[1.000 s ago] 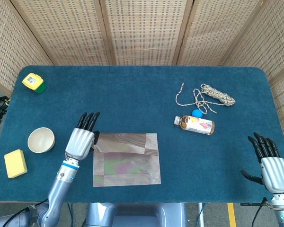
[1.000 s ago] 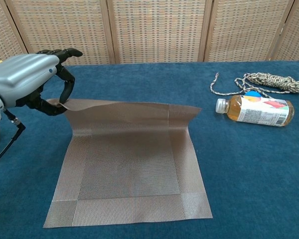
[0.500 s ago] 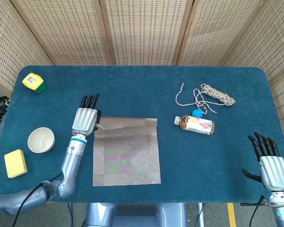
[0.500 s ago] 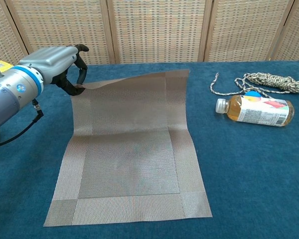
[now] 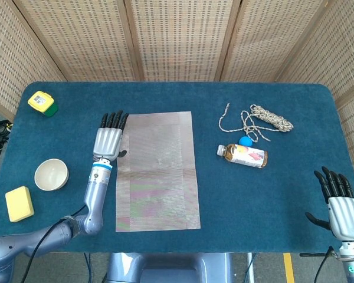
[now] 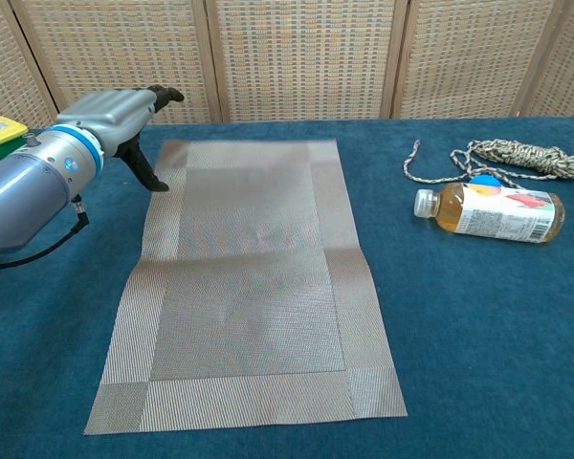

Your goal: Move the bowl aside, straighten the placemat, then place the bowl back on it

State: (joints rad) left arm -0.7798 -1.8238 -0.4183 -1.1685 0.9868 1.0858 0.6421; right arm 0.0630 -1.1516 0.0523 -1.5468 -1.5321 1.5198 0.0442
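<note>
The brown woven placemat [image 5: 156, 171] [image 6: 249, 287] lies unfolded and flat on the blue table, its long side running away from me. My left hand [image 5: 109, 141] [image 6: 120, 110] sits at the mat's far left corner with fingers stretched out; the thumb points down right at the mat's edge, gripping nothing. The white bowl [image 5: 51, 174] stands on the table left of that arm, off the mat, and does not show in the chest view. My right hand [image 5: 340, 203] hovers at the near right edge, fingers spread and empty.
A yellow sponge [image 5: 19, 203] lies near the bowl. A green container with a yellow lid sits at the far left. To the right lie a drink bottle [image 5: 243, 155] [image 6: 493, 211], a blue cap [image 5: 245, 141] and a coiled rope [image 5: 265, 118] [image 6: 507, 153].
My left hand carried the folded-over far part of the placemat away from me until it lay flat, then let the corner go. The right hand barely shifted.
</note>
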